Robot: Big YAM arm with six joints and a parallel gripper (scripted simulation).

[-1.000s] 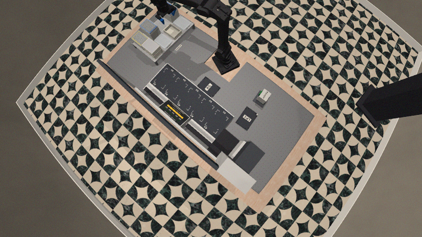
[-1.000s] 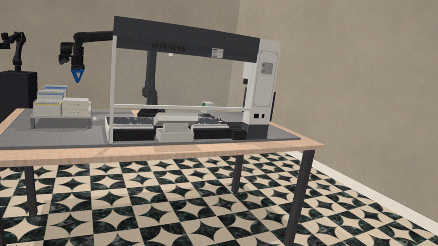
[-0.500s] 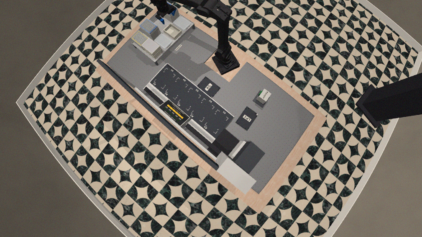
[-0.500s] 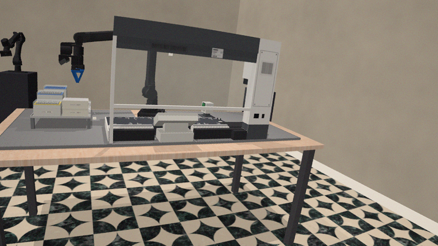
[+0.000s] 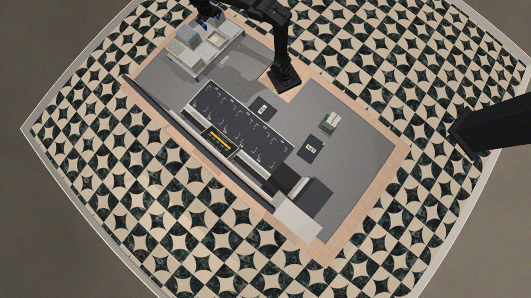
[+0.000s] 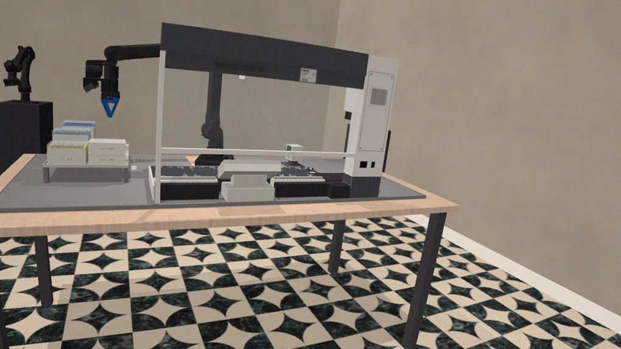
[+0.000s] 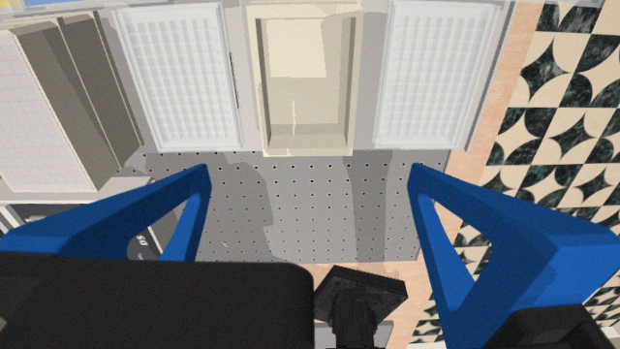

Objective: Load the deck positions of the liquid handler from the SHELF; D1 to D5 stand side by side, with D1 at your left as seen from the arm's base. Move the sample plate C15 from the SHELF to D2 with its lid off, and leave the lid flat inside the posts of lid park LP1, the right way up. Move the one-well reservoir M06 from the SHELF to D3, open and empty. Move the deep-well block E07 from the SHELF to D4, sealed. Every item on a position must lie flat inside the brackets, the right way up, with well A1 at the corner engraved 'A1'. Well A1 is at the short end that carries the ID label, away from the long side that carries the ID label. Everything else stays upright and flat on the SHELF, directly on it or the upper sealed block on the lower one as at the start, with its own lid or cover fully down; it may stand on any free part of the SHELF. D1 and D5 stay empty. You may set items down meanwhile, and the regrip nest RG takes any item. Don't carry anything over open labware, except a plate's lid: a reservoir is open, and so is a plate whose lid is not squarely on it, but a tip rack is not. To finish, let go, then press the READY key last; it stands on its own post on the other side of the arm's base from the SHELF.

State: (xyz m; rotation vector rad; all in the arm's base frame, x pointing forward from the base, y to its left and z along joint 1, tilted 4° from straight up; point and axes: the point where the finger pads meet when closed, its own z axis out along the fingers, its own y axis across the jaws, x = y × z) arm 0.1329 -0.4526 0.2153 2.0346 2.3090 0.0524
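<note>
Blue-fingered hand (image 7: 310,167) hung spread wide, holding nothing, above the worktop (image 6: 219,214) end.
The cream open one-well reservoir (image 7: 306,82) sat on the shelf between two white ribbed plates, just ahead of the fingertips.

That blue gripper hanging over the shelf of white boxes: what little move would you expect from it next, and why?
Probably a short move forward and down toward the cream open-topped reservoir. The blue gripper is wide open, holds nothing and hangs above the grey shelf, with the reservoir centred ahead of its fingers between two white lidded plates, and the deck bare.
</note>
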